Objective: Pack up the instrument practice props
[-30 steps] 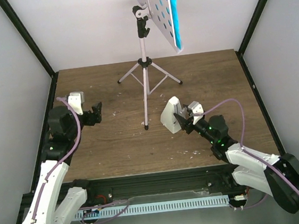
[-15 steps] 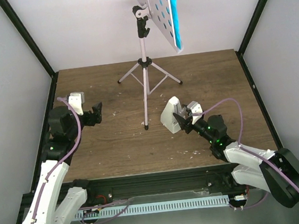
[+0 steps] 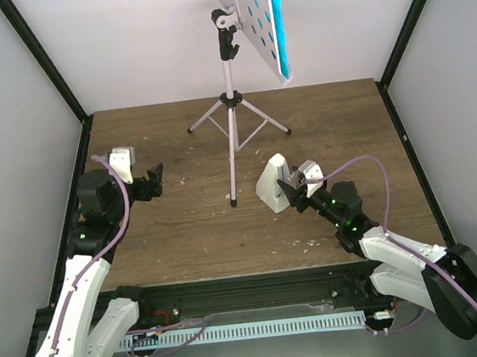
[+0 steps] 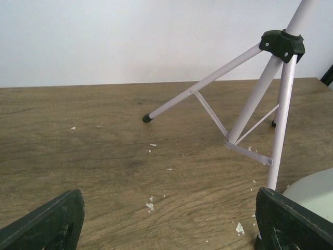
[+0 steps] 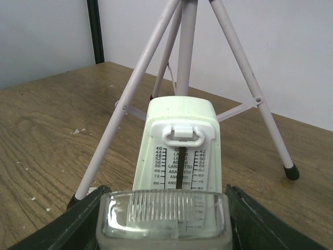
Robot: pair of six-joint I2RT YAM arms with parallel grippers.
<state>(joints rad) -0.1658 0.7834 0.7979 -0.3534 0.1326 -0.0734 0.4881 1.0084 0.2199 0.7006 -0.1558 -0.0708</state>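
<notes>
The pale pink music stand (image 3: 232, 136) stands on its tripod at the back middle of the table. A teal-covered booklet (image 3: 277, 21) rests on its perforated desk (image 3: 242, 12). The white pyramid metronome (image 3: 271, 184) stands upright right of the stand's front leg, with its tempo scale facing my right wrist camera (image 5: 179, 140). My right gripper (image 3: 291, 193) is just in front of it. In the right wrist view this gripper (image 5: 164, 224) is closed on a clear ribbed cover (image 5: 164, 213). My left gripper (image 3: 155, 180) is open and empty, high over the wood (image 4: 166, 224), facing the stand's legs (image 4: 281, 104).
The wooden table (image 3: 184, 227) is walled by white panels with black corner posts (image 3: 43, 67). Small pale flecks (image 4: 150, 206) lie on the wood. The stand's spread legs (image 3: 258, 117) take up the back middle.
My right gripper has shifted only slightly beside the metronome. The left arm, the stand and the booklet have not moved.
</notes>
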